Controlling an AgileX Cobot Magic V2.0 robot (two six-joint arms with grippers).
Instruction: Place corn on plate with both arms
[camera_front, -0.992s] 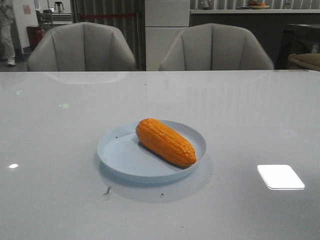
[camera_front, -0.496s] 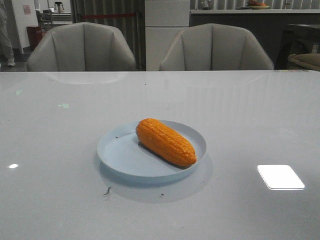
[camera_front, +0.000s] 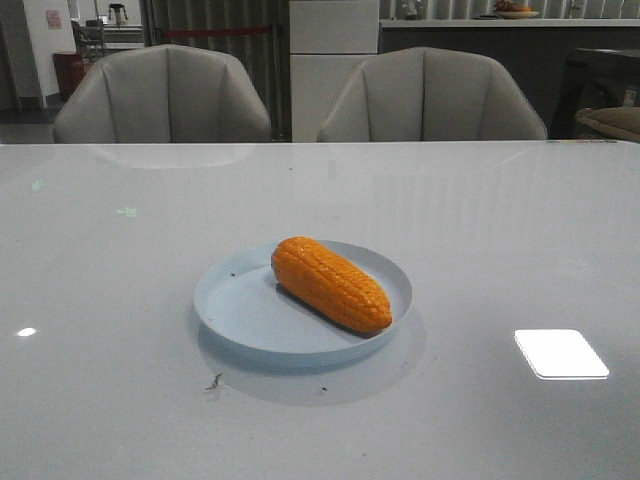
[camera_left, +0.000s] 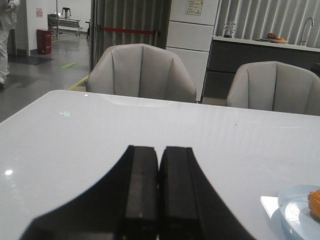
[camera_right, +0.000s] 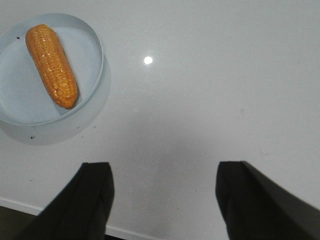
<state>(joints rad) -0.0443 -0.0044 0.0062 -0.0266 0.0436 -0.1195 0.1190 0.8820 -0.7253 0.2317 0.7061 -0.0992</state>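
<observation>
The orange-yellow corn (camera_front: 331, 283) lies flat inside the pale-blue plate (camera_front: 240, 310) at the middle of the table, tapered end toward the front right. It also shows in the right wrist view as the corn (camera_right: 52, 65) on the plate (camera_right: 90, 45). The left wrist view catches only the plate's edge (camera_left: 295, 210) and a sliver of the corn (camera_left: 315, 201). My left gripper (camera_left: 159, 155) is shut and empty, well above the table, left of the plate. My right gripper (camera_right: 162, 172) is open and empty, apart from the plate, over the table's near edge. Neither gripper shows in the front view.
Two grey chairs (camera_front: 165, 95) (camera_front: 430, 95) stand behind the table's far edge. A bright light reflection (camera_front: 560, 353) lies on the glossy tabletop at the front right. A small dark speck (camera_front: 213, 381) sits on the table in front of the plate.
None on the table: corn and plate stay put. A person at the far left background has walked out of the front view.
</observation>
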